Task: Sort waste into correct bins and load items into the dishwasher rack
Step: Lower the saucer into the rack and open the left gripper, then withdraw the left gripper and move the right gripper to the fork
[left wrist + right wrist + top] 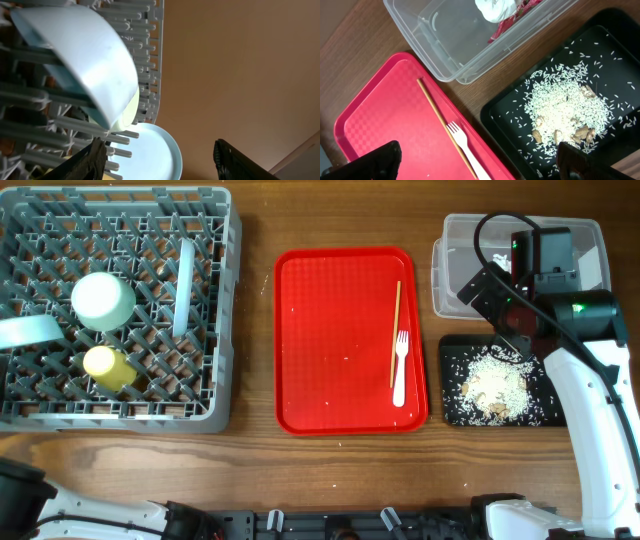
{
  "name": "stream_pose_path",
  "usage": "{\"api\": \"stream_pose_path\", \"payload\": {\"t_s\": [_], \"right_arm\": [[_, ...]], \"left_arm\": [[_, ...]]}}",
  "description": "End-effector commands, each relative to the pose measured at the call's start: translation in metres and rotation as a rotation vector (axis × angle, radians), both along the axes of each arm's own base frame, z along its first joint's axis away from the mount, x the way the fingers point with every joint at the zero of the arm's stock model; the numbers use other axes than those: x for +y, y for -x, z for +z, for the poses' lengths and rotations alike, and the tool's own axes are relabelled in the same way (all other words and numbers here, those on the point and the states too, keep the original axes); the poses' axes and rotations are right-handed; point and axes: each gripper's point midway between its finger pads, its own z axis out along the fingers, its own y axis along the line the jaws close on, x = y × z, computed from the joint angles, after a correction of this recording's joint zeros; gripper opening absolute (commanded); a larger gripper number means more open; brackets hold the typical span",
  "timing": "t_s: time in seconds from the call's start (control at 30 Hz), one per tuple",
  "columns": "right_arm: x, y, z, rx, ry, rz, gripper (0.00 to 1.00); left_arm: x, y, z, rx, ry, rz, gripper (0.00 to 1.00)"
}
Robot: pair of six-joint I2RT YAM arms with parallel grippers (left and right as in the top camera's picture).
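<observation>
red plastic tray [330, 330] lies at the middle of a wooden counter, holding the last two loose items: a white fork [400, 370] and a thin wooden chopstick [395, 320], side by side near its right edge. in the far left corner the grey dishwasher rack [228, 300] already holds a yellow cup [108, 367], a pale bowl [102, 300], a second bowl [25, 330] at its left side and a plate [185, 285] on edge. at the far right corner the clear tub [435, 40] holds the crumpled wrapper [502, 10]; just in front of it the rice scraps [565, 107] sit heaped in the black tray [500, 120].

the waste looks sorted, so settling the bowl at the rack's left side seems to be the step in hand. the right claw [480, 165] hovers over the front left part of the clear tub, fingers spread wide and empty. the left claw [160, 160], beside the rack, is also spread and grips nothing. next, the left claw likely needs to close on that bowl and settle it in the rack.
</observation>
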Motion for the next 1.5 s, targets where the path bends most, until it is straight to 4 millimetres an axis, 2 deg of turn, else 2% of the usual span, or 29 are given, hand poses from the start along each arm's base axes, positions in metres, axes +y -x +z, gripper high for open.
{"api": "stream_pose_path", "payload": {"t_s": [0.0, 0.07, 0.1, 0.17, 0.3, 0.4, 0.43, 0.47, 0.53, 0.57, 0.7, 0.83, 0.9, 0.93, 1.03, 1.1, 1.17, 1.23, 1.27, 1.3, 1.4, 1.47], "right_arm": [[-0.003, -0.001, 0.002, -0.005, 0.017, -0.005, 1.00], [-0.003, -0.001, 0.002, -0.005, 0.017, -0.005, 1.00], [-0.003, -0.001, 0.002, -0.005, 0.017, -0.005, 1.00], [-0.003, -0.001, 0.002, -0.005, 0.017, -0.005, 1.00], [-0.003, -0.001, 0.002, -0.005, 0.017, -0.005, 1.00], [-0.003, -0.001, 0.002, -0.005, 0.017, -0.005, 0.99], [-0.003, -0.001, 0.002, -0.005, 0.017, -0.005, 1.00], [-0.003, -0.001, 0.002, -0.005, 0.017, -0.005, 1.00], [-0.003, -0.001, 0.002, -0.005, 0.017, -0.005, 1.00], [-0.003, -0.001, 0.002, -0.005, 0.017, -0.004, 1.00], [-0.003, -0.001, 0.002, -0.005, 0.017, -0.004, 1.00], [-0.003, -0.001, 0.002, -0.005, 0.017, -0.004, 1.00], [-0.003, -0.001, 0.002, -0.005, 0.017, -0.005, 1.00], [-0.003, -0.001, 0.002, -0.005, 0.017, -0.005, 1.00], [-0.003, -0.001, 0.002, -0.005, 0.017, -0.004, 1.00], [-0.003, -0.001, 0.002, -0.005, 0.017, -0.004, 1.00], [-0.003, -0.001, 0.002, -0.005, 0.017, -0.004, 1.00], [-0.003, -0.001, 0.002, -0.005, 0.017, -0.005, 1.00], [-0.003, -0.001, 0.002, -0.005, 0.017, -0.005, 1.00], [-0.003, -0.001, 0.002, -0.005, 0.017, -0.004, 1.00], [-0.003, -0.001, 0.002, -0.005, 0.017, -0.004, 1.00], [-0.003, -0.001, 0.002, -0.005, 0.017, -0.005, 1.00]], "left_arm": [[0.004, 0.013, 0.022, -0.029, -0.026, 0.031, 0.54], [0.001, 0.013, 0.036, -0.041, -0.063, 0.027, 0.18], [-0.002, 0.010, 0.042, -0.048, -0.083, 0.020, 0.06], [-0.010, 0.000, 0.049, -0.043, -0.142, -0.006, 0.04], [-0.023, -0.032, 0.023, 0.153, -0.253, -0.025, 0.04], [-0.034, -0.063, 0.016, 0.206, -0.379, -0.054, 0.04], [-0.033, -0.067, 0.008, 0.259, -0.418, -0.044, 0.04], [-0.027, -0.068, -0.006, 0.362, -0.475, -0.015, 0.04], [-0.010, -0.054, -0.034, 0.605, -0.587, 0.060, 0.04], [-0.006, -0.048, -0.041, 0.680, -0.625, 0.081, 0.04], [-0.007, -0.046, -0.045, 0.718, -0.636, 0.080, 0.04], [-0.002, -0.017, -0.059, 0.881, -0.622, 0.112, 0.04], [-0.010, -0.007, -0.061, 0.922, -0.515, 0.151, 0.04], [-0.015, -0.008, -0.059, 0.906, -0.488, 0.145, 0.04], [-0.034, -0.023, -0.023, 0.752, -0.458, 0.112, 0.04], [-0.056, -0.032, 0.035, 0.568, -0.469, 0.107, 0.04], [-0.085, -0.038, 0.085, 0.399, -0.449, 0.077, 0.04], [-0.124, -0.039, 0.123, 0.272, -0.366, 0.019, 0.05], [-0.141, -0.039, 0.135, 0.231, -0.337, -0.022, 0.10], [-0.166, -0.037, 0.146, 0.190, -0.300, -0.087, 0.31], [-0.225, -0.023, 0.149, 0.206, -0.264, -0.238, 0.71], [-0.259, -0.016, 0.147, 0.198, -0.319, -0.364, 0.85]]}}
